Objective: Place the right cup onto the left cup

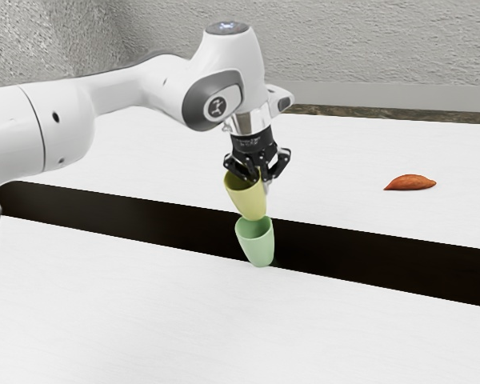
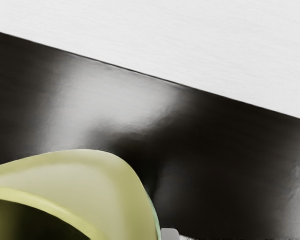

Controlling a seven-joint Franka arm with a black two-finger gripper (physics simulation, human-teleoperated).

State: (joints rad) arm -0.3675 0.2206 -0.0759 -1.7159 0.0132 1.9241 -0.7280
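The black two-finger gripper (image 1: 258, 170) is holding the tapered yellow cup (image 1: 250, 201) by its upper wall; its fingers are standing only partly open, pinching near the rim, and the cup is hanging from them with a slight tilt, its mouth facing up and its narrow base pointing down. The tapered pale green cup (image 1: 258, 244) is sitting below it, mouth up, on the dark glossy strip (image 1: 384, 256) crossing the white table (image 1: 128, 320); in the exterior view the yellow base is overlapping the green rim, though whether the two are touching I cannot tell.

The high grip is making sense, since it is leaving the base free to enter the lower cup; the upward mouth is serving as a guide for the nesting. The task is seemingly nearing its end, the yellow cup presumably being the one to stack; the next move is calling for centring, straightening and a gentle lowering before release; an off-centre base could be catching the green rim and tipping that cup. The orange-brown, pointed, root-like object (image 1: 410, 183) is lying well apart, playing no part.
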